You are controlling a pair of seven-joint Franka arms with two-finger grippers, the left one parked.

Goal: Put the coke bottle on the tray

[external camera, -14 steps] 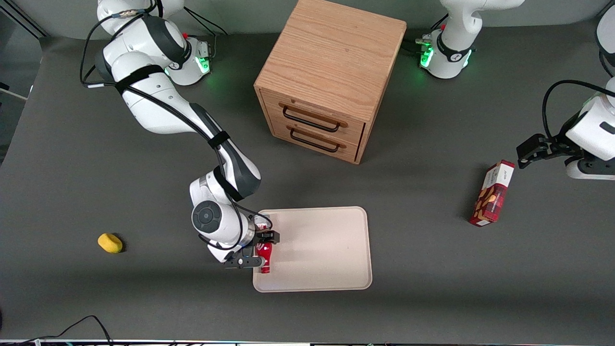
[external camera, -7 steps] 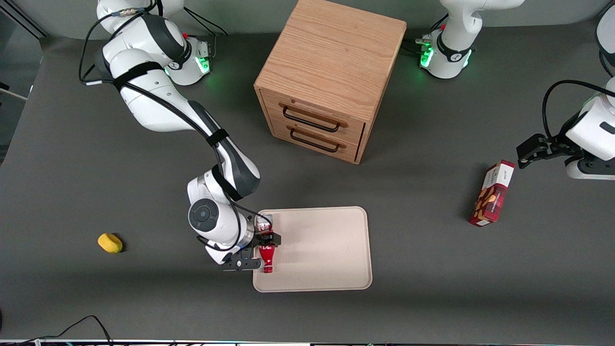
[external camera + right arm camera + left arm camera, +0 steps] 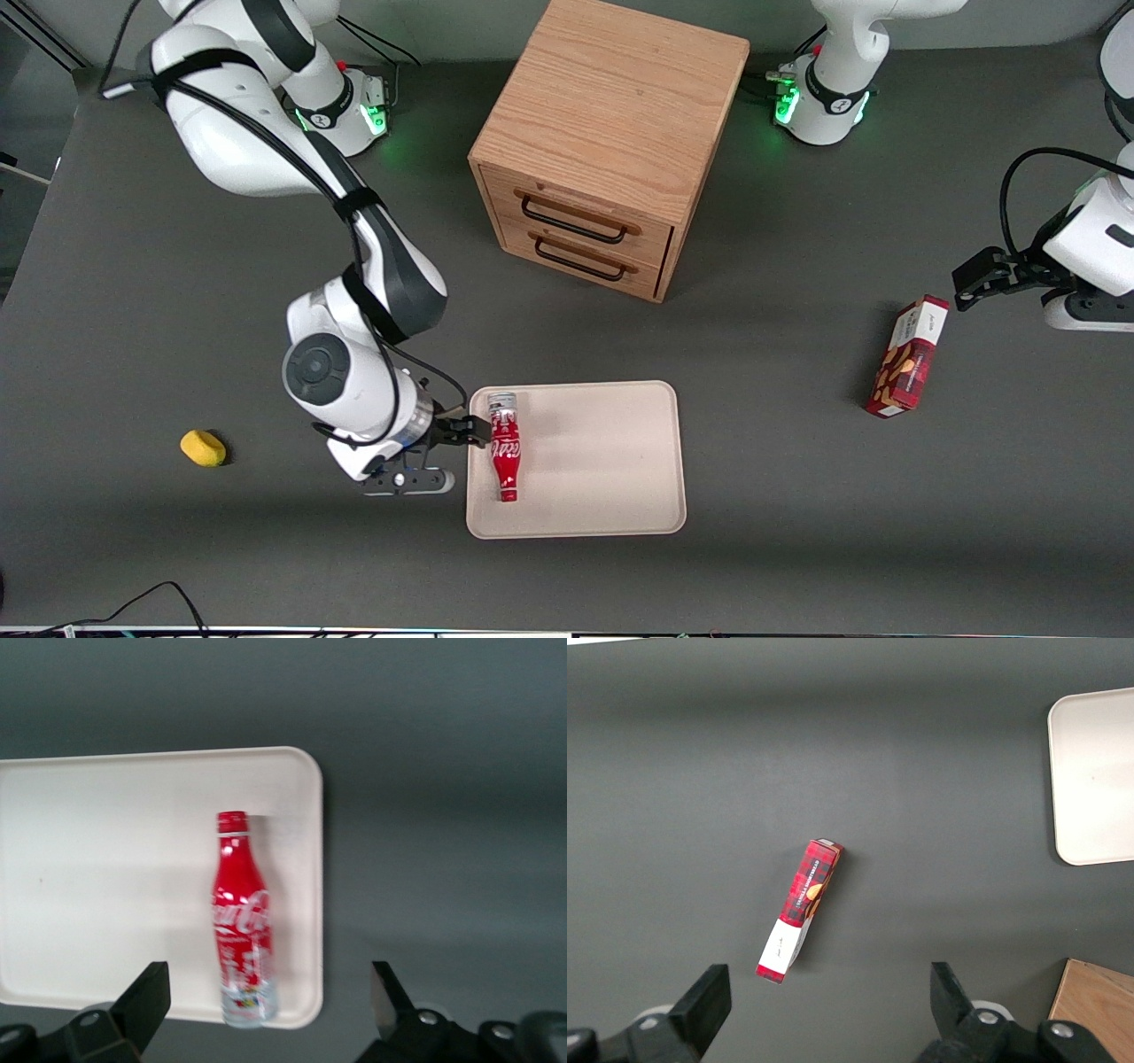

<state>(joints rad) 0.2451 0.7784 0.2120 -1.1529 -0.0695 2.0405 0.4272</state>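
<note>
The coke bottle lies flat on the beige tray, close to the tray's rim at the working arm's end. Its red cap points toward the front camera and its clear base points toward the cabinet. My right gripper hangs open beside that rim, above the table and off the bottle. In the right wrist view the coke bottle rests free on the tray, with the gripper spread wide well above it and nothing between its fingers.
A wooden two-drawer cabinet stands farther from the front camera than the tray. A red snack box lies toward the parked arm's end. A small yellow object sits toward the working arm's end.
The gripper has let go of the bottle, opened, and risen away toward the working arm's end. The bottle now lies alone on the tray.
</note>
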